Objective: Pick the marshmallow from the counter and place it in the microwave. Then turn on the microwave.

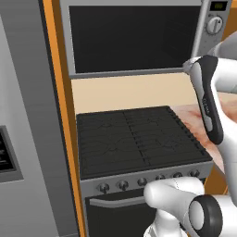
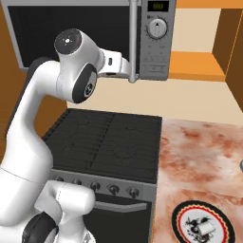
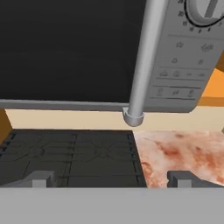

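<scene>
The microwave (image 2: 85, 33) hangs above the stove with its dark glass door shut. Its long grey bar handle (image 3: 144, 57) and its round dial (image 2: 156, 28) are at its right side. My gripper (image 3: 111, 179) is open and empty, raised in front of the handle's lower end (image 3: 133, 117) and a little short of it. In the right base view the gripper (image 2: 129, 72) is level with the microwave's bottom edge. The marshmallow (image 2: 205, 229), a tiny off-white lump, lies on a round plate (image 2: 182, 223) with a red and black rim. The plate rests on the mottled counter (image 2: 204, 156), far below the hand and to its right.
A black stovetop (image 2: 109, 142) with grates lies under the microwave, with an oven and a row of knobs (image 1: 139, 183) below. A tall grey fridge front (image 1: 28, 139) stands to the left of the stove. An orange shelf (image 2: 197, 66) is right of the microwave.
</scene>
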